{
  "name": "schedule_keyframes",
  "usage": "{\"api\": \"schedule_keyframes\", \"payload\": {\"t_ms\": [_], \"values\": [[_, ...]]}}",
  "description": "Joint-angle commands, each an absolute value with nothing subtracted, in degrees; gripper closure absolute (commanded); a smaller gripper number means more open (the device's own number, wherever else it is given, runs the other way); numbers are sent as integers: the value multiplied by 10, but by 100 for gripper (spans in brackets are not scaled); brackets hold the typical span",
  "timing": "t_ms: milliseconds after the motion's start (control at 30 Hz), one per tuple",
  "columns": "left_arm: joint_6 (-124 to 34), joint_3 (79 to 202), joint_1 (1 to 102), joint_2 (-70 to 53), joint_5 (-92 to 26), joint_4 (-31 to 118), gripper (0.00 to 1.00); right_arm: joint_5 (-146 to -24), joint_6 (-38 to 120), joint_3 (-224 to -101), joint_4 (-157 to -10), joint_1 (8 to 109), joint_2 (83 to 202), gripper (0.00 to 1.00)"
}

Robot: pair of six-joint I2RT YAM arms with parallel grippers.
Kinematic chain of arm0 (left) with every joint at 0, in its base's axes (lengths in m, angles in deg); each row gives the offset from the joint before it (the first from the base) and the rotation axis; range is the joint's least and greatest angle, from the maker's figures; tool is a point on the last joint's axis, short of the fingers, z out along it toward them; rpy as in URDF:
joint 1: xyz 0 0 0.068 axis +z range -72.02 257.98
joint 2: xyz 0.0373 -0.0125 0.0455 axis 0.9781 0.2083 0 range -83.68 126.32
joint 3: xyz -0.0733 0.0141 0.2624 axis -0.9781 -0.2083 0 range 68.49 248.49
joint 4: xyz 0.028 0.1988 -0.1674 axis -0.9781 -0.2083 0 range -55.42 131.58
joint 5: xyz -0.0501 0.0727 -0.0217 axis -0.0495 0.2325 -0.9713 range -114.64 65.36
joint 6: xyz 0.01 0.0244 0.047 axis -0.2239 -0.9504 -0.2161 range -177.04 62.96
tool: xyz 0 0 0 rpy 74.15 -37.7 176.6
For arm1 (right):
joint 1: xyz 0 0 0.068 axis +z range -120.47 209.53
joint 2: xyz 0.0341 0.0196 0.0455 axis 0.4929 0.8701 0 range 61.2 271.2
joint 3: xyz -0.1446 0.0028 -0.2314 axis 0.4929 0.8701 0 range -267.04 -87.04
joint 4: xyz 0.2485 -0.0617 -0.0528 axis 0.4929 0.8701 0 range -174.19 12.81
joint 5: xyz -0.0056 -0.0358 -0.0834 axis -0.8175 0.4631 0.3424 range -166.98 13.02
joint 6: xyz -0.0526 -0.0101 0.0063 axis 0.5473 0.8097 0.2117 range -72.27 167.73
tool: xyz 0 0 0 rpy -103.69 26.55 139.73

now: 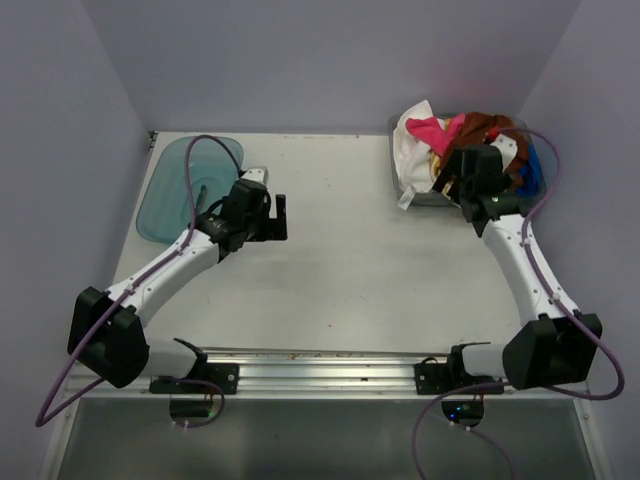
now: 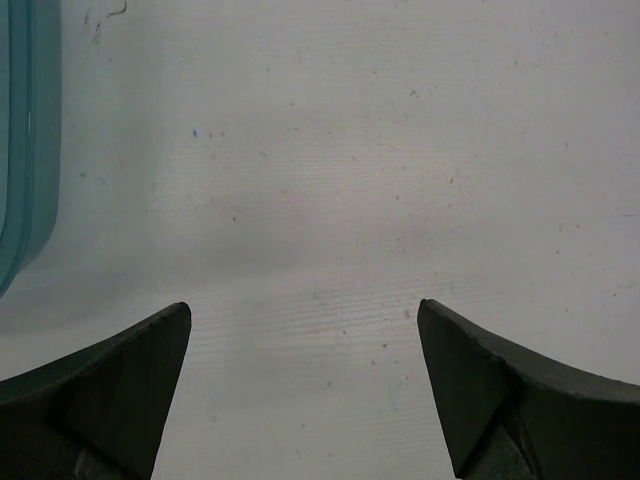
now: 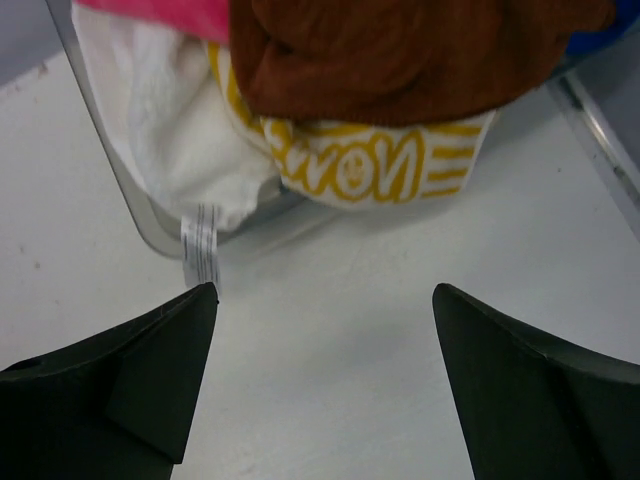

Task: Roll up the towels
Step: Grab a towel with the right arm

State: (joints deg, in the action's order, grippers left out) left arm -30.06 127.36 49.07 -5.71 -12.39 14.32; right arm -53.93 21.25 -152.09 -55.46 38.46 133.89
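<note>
Evidently we are at the very start: no towel lies spread or rolled on the tabletop point(image 1: 340, 260), and the towels point(image 1: 465, 140) are all heaped in a shallow clear bin point(image 1: 425, 197) at the far right corner. The right fingers point(image 3: 130, 370) stand wide apart just in front of that bin, holding nothing. The left fingers point(image 2: 120, 380) are equally wide and hold nothing, over bare tabletop beside the teal tray point(image 2: 20, 150).

We judge the step in hand to be fetching a first towel. The rust-brown towel point(image 3: 400, 50) lies on top, over the yellow-and-white striped towel point(image 3: 440, 165), with the white towel point(image 3: 170, 130) spilling over the bin wall and the hot pink towel point(image 3: 160, 12) behind. The next move calls for the right fingers to reach forward, pinch one loose fold without dragging its neighbours, and carry it to the open middle of the tabletop to be laid flat.

The striped towel bears bold yellow lettering point(image 3: 345, 165), which we cannot read with confidence. A small care tag point(image 3: 201, 245) hangs from the white towel; its print is too fine to read.
</note>
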Motion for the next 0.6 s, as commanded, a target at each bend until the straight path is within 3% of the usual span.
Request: {"api": "schedule_keyframes", "payload": {"t_ms": [0,200,400,567], "values": [[-293,1278,494,-91,-118,158,0,-569,208,-1631,-554,331,1417,7],[-321,1277,494,-95,-122,164,0,-694,159,-1749,-551,220,1543,2],[-320,1252,493,-113,-108,191,0,-692,146,-1820,-547,183,1630,3],[-324,1257,493,-106,-115,188,0,-700,141,-1838,-566,162,1671,16]]}}
